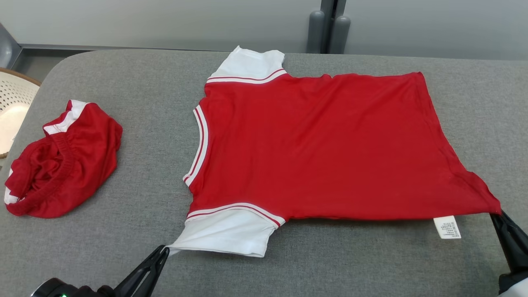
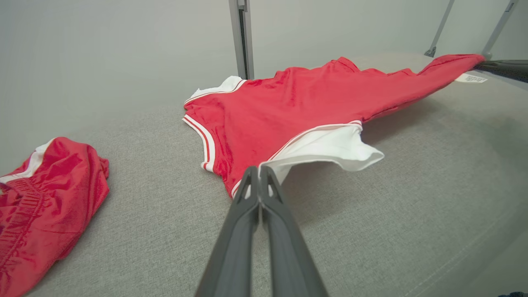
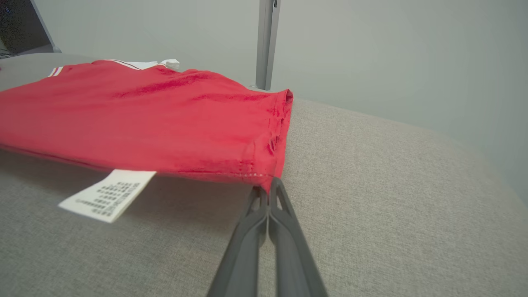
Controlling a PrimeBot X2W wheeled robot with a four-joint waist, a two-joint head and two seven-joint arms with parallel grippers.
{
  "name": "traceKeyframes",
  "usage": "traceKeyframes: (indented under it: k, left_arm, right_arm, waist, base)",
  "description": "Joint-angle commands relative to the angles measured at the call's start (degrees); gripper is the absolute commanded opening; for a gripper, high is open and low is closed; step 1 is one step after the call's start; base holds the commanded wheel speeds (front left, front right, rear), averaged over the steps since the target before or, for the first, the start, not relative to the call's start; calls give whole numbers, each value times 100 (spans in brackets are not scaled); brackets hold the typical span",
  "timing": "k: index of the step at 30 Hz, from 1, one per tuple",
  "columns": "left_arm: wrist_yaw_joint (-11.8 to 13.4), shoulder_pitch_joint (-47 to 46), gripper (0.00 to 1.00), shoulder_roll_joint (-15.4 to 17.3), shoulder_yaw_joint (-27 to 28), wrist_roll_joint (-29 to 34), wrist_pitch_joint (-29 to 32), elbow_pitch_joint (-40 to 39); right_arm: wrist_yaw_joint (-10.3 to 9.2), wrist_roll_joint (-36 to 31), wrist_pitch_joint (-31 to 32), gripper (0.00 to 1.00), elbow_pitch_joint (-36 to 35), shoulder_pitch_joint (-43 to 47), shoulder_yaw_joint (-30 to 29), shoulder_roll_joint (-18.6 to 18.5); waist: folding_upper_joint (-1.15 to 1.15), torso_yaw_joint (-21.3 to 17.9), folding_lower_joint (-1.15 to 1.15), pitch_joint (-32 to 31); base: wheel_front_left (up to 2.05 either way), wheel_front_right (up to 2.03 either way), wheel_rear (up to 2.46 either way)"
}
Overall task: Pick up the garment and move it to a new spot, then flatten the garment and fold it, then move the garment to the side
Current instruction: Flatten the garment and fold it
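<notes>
The garment point(image 1: 321, 144) is a red T-shirt with white sleeves, spread across the grey padded table, collar to the left. My left gripper point(image 1: 165, 248) is shut on the tip of the near white sleeve point(image 2: 330, 144), lifting it slightly; the left wrist view shows the same pinch by my left gripper point(image 2: 260, 168). At the far right my right gripper point(image 1: 496, 213) is shut on the near hem corner, pulled taut. The right wrist view has my right gripper point(image 3: 268, 189) pinching that red corner point(image 3: 264, 165), a white care label point(image 3: 108, 194) hanging beside it.
A second crumpled red garment point(image 1: 62, 163) with white trim lies at the table's left end. A pale perforated basket point(image 1: 14, 103) stands beyond the left edge. Bare grey table surface point(image 1: 350, 255) runs along the front. A wall and grey posts point(image 1: 328, 24) stand behind.
</notes>
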Motion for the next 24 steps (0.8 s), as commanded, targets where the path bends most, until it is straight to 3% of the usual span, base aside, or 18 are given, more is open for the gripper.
traceKeyframes:
  k: [1,9,24]
  left_arm:
    - [28,-110,0,29,47,-39,56,-30]
    - [-106,-978,0,-128,-197,-200,251,186]
    - [-230,-3128,0,-260,-467,-126,-66,1155]
  right_arm:
    - [-12,77,-27,0,-1,-2,57,-30]
    - [-12,492,198,0,144,-476,416,-33]
    - [-12,782,117,0,646,-1937,644,13]
  waist:
    - [0,-30,0,-9]
    - [0,-65,0,140]
    - [0,-28,0,888]
  base:
    - [0,0,0]
    - [0,0,0]
    - [0,0,0]
